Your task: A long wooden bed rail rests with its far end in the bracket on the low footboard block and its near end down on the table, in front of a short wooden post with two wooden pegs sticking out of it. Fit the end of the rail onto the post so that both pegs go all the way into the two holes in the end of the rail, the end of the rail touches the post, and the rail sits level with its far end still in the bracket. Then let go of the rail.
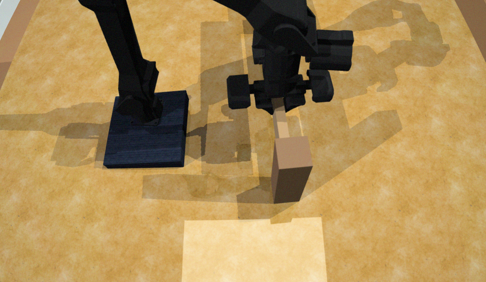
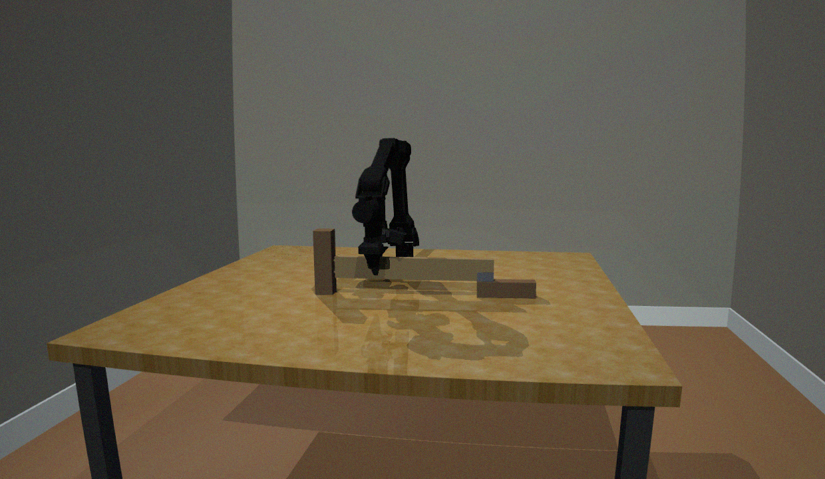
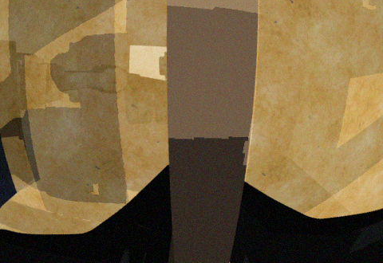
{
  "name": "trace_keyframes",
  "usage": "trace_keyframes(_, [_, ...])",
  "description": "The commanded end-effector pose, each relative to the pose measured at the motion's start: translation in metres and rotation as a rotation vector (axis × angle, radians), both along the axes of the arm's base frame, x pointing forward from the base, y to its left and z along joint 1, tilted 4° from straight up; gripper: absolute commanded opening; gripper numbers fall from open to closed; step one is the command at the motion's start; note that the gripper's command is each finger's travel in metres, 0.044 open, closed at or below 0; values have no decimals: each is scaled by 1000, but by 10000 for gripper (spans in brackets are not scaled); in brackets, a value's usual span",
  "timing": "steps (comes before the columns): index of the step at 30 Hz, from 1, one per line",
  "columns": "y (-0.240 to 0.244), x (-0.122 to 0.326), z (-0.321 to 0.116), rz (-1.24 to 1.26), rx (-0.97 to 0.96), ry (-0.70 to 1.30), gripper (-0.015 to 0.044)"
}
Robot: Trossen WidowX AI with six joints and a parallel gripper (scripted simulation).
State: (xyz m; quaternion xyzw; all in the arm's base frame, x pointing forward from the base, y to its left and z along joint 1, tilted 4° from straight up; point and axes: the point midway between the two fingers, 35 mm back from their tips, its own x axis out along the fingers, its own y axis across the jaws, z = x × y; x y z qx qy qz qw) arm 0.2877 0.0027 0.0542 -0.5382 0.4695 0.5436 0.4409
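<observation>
The long wooden rail is raised off the table and looks about level. My gripper is shut on the rail, nearer its post end, with one finger on each side. The rail's near end meets the upright wooden post, with no clear gap in the exterior view. The pegs are hidden or too small to tell, and so is their depth in the holes. The rail's far end sits in the blue-grey bracket on the low footboard block.
The arm's dark blue base plate lies to the left of the rail in the top view. The arm reaches over from it. Shadows of the arm and rail fall across the wooden table.
</observation>
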Motion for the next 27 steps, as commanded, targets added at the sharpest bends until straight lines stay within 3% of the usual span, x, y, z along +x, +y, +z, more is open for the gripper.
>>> trace_keyframes(1, [-2,2,1,3,-2,-4,0])
trace_keyframes(19, [-7,3,2,3,-3,-4,0])
trace_keyframes(27, [-5,1,1,1,0,-1,210])
